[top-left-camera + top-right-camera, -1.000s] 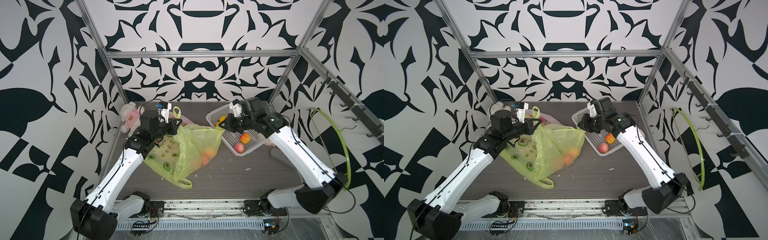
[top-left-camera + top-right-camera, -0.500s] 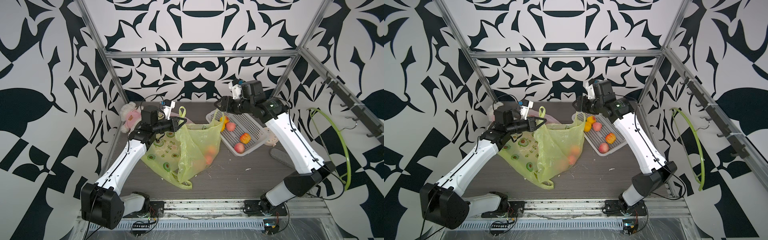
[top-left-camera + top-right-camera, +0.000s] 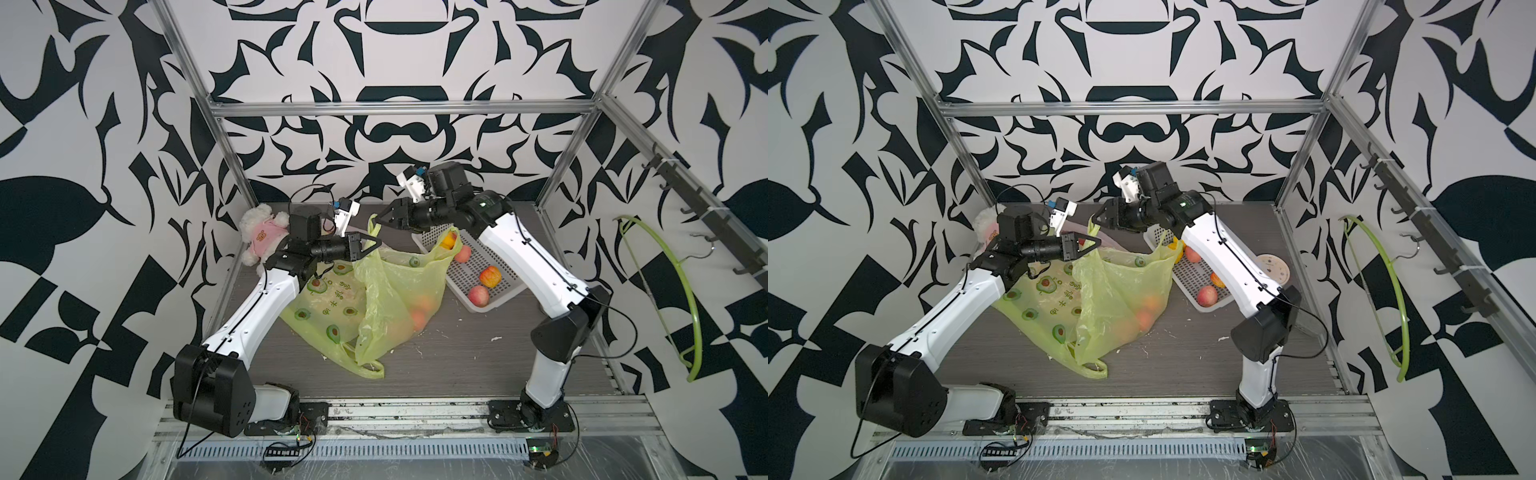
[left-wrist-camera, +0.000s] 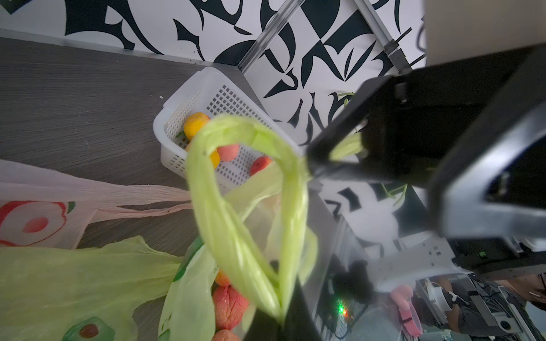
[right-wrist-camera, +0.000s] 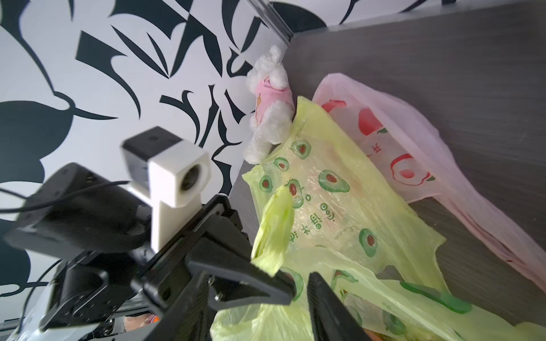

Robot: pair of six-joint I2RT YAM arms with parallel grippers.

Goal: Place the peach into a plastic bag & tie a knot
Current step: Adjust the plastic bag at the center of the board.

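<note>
In both top views the yellow-green plastic bag (image 3: 395, 299) (image 3: 1121, 286) slumps mid-bench with its mouth lifted toward the far edge. There are the peaches (image 3: 419, 318), orange-red through the film, low in the bag's right side. The left gripper (image 3: 379, 242) is clamped tight on the bag's handle loop (image 3: 371, 226), holding it up off the bench (image 3: 457, 365). The right gripper (image 3: 377, 220) noses in at the loop's top, jaws partly spread. Toward the far right corner, the white basket (image 3: 471, 270) holds loose fruit: two red-orange ones near its front end, plus a pink one and a yellow one at the end the bag overlaps. A plush toy (image 3: 259, 237) sits in the far left corner. Over to the left wrist view: the loop (image 4: 206, 206) stands up out of the pinched left fingers, and the right gripper (image 4: 308, 164) straddles one strand of it, jaws apart. Whether they bite on it, I can't tell. A peach (image 4: 229, 305) lies inside the bag, and the basket (image 4: 170, 153) shows yellow and red fruit. Right wrist view now: the left gripper (image 5: 289, 290) nips the handle, and one of the right gripper's own fingers (image 5: 325, 307) stands clear to the side. A pink bag (image 5: 413, 147) lies flat on the bench, partly under the green one.
</note>
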